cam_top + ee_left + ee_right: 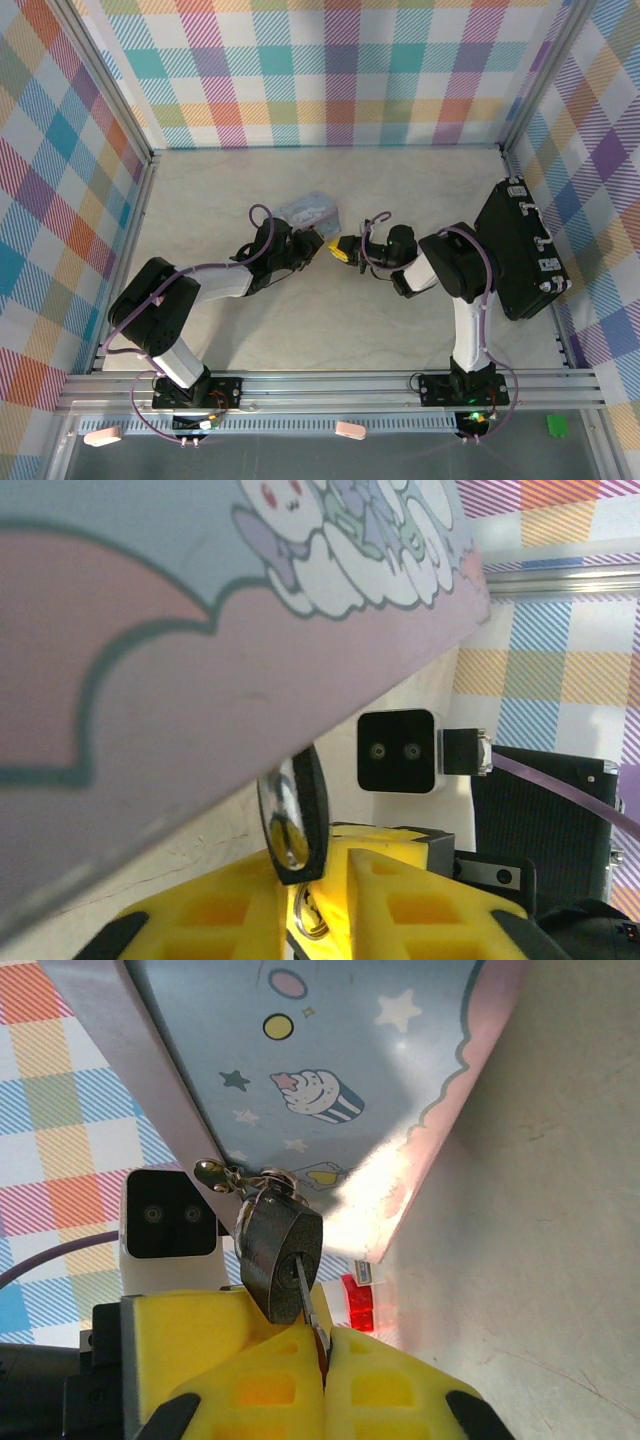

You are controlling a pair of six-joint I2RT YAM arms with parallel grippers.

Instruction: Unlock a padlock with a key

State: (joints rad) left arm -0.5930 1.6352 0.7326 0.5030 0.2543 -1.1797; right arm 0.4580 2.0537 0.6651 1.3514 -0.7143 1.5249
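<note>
The padlock (280, 1250) is a small dark body hanging by its shackle from the hasp of a pastel cartoon-print tin (350, 1060). The slim key (308, 1300) sticks out of its keyhole. My right gripper (323, 1345) is shut on the key's near end. In the left wrist view the padlock (300, 820) hangs under the tin (150, 630), its lower end between the yellow fingertips of my left gripper (310, 865). Those jaws stand slightly apart, with a sliver of gap on the padlock's right side. From above, both grippers (308, 245) (345, 250) meet nose to nose beside the tin (310, 210).
A black case (520, 250) lies along the right wall. A small red patch shows past the tin's corner. Plaid walls enclose the pale table (230, 190) on three sides.
</note>
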